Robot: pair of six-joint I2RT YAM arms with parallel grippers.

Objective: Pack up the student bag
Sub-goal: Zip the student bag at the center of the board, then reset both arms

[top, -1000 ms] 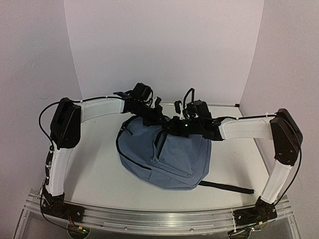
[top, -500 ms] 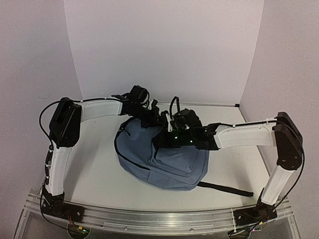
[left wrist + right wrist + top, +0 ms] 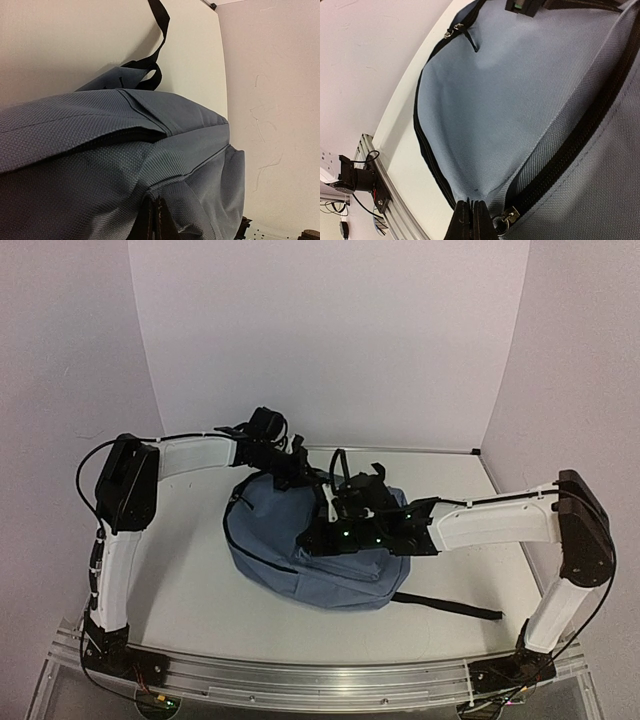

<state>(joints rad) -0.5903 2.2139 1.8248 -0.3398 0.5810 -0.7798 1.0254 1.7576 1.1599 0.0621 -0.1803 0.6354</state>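
The student bag (image 3: 265, 560), grey-blue with black zippers, lies flat in the middle of the white table. My left gripper (image 3: 303, 472) is at its far top edge, shut on a fold of the bag's fabric (image 3: 165, 175). My right gripper (image 3: 312, 540) reaches across the bag's front, shut on the metal pull (image 3: 504, 218) of a black zipper (image 3: 580, 135). A second zipper (image 3: 427, 160) curves along the bag's edge. The bag's inside is hidden.
A black strap (image 3: 450, 606) trails from the bag toward the right front. Another black strap loop (image 3: 157, 30) lies on the table past the bag's top. The aluminium rail (image 3: 300, 675) runs along the near edge. White walls (image 3: 330, 340) close the back and sides.
The right arm has swung left and nearer across the bag, drawing the zipper pull along the zipper. The bag has shifted a little to the left. The left gripper moved slightly left and back.
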